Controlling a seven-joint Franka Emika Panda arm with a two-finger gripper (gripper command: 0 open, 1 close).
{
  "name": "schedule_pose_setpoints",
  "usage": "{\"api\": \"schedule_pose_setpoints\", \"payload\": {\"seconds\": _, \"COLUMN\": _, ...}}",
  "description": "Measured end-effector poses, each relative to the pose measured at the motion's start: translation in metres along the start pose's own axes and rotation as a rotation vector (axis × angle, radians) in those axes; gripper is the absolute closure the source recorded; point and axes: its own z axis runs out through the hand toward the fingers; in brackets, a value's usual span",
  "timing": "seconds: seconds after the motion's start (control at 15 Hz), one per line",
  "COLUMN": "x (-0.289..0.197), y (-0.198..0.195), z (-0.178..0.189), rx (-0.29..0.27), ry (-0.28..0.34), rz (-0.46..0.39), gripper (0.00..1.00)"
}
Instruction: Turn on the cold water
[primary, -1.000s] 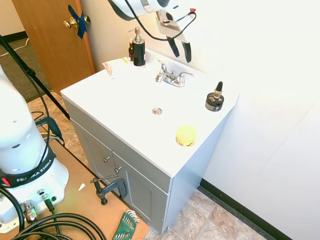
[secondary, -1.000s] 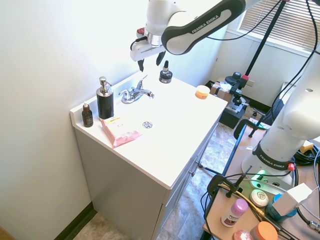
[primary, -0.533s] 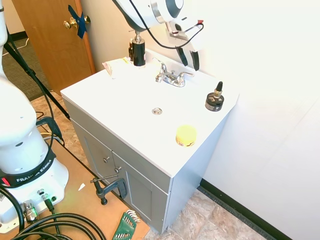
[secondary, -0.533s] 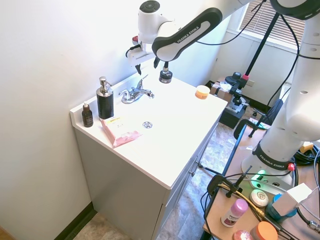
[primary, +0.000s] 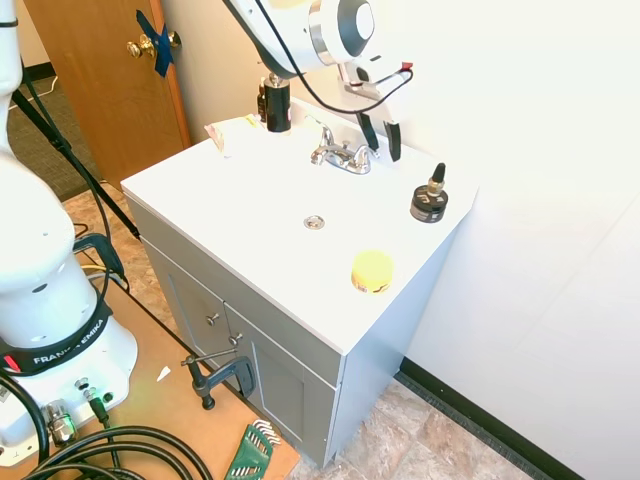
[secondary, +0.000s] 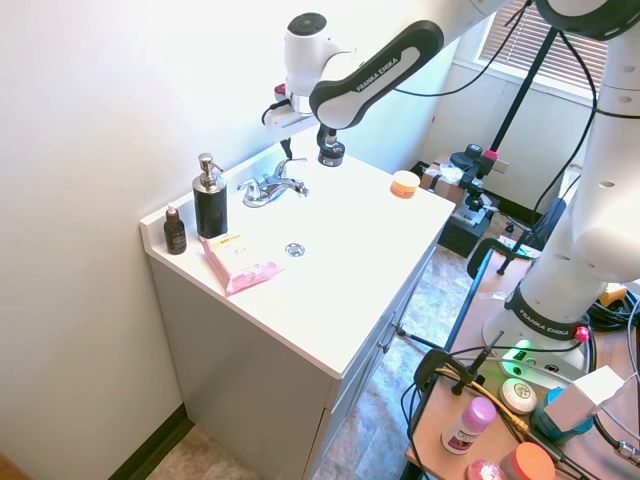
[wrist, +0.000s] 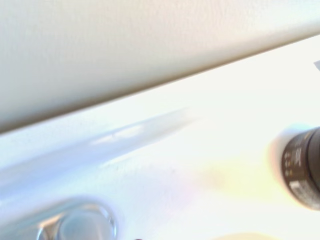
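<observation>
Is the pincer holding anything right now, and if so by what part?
Nothing is held. The pincer is open and empty, hanging just above the faucet, close to its handle on the dropper bottle's side.

The faucet is shiny chrome metal, pretty mirror-like. The vanity top around it looks smooth glossy white, the cabinet below a matt grey. The soap pump beside the faucet has a glossy black body with a metal head. The door is wood.
</observation>
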Motion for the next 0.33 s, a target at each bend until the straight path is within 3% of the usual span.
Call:
{"api": "schedule_pose_setpoints", "payload": {"seconds": 0.2, "x": -0.008, "y": 0.024, "z": -0.014, "rx": -0.003, "ry": -0.063, "rz": -0.017, "gripper": 0.00}}
{"api": "schedule_pose_setpoints", "payload": {"seconds": 0.33, "x": -0.023, "y": 0.045, "z": -0.030, "rx": -0.010, "ry": -0.138, "rz": -0.058, "gripper": 0.00}}
